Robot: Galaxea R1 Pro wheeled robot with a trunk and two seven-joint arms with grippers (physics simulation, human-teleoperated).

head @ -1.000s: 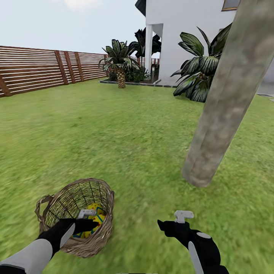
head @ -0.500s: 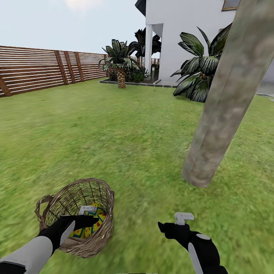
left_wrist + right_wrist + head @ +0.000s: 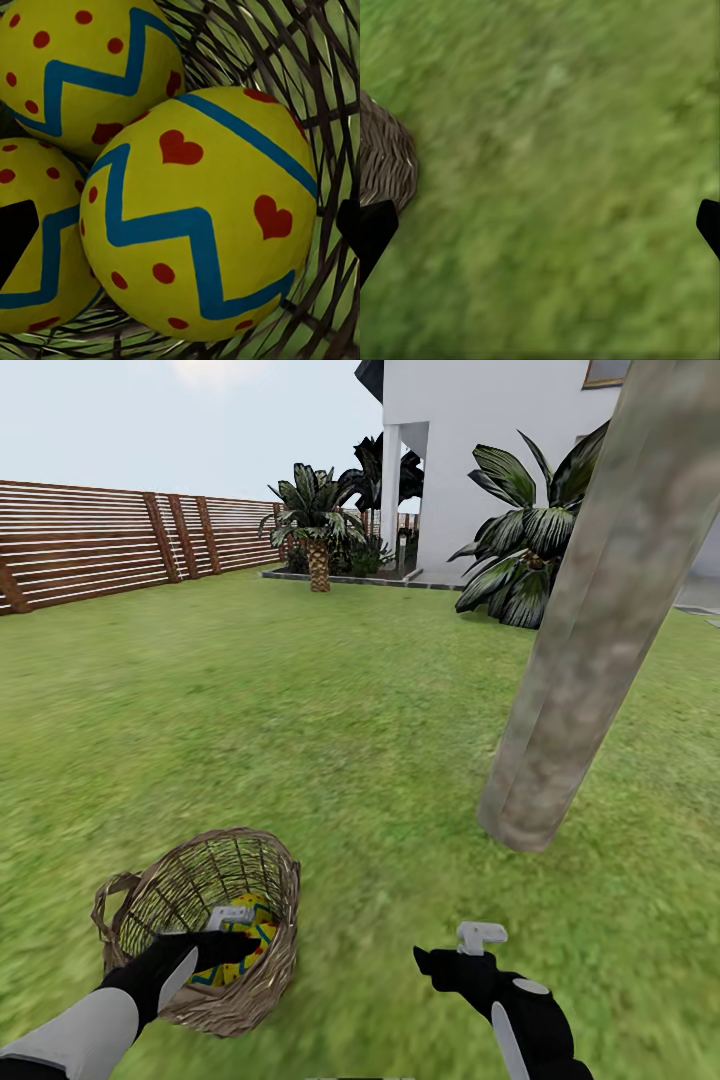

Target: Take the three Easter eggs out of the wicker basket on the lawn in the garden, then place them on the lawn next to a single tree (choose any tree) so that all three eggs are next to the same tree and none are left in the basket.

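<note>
The wicker basket [image 3: 286,880] sits on the lawn [image 3: 330,710] at the lower left of the head view. Yellow Easter eggs [image 3: 260,932] with blue zigzags lie inside it. My left gripper [image 3: 228,940] reaches down into the basket. In the left wrist view it is open [image 3: 182,229], its dark fingertips [image 3: 15,236] spread either side of the nearest egg [image 3: 199,217], with two more eggs [image 3: 82,71] [image 3: 41,247] pressed against it. My right gripper [image 3: 442,963] hovers open above bare grass beside the basket [image 3: 382,161]. The tree trunk [image 3: 590,630] rises at the right.
A brown slatted fence [image 3: 90,545] runs along the far left. Short palms [image 3: 318,520] and a broad-leaved shrub [image 3: 520,550] stand before the white house [image 3: 470,420]. Open grass lies between the basket and the trunk's base [image 3: 515,825].
My left gripper has stayed about where it was over the eggs inside the basket. The right gripper has sunk a touch. Basket and eggs have stayed put.
</note>
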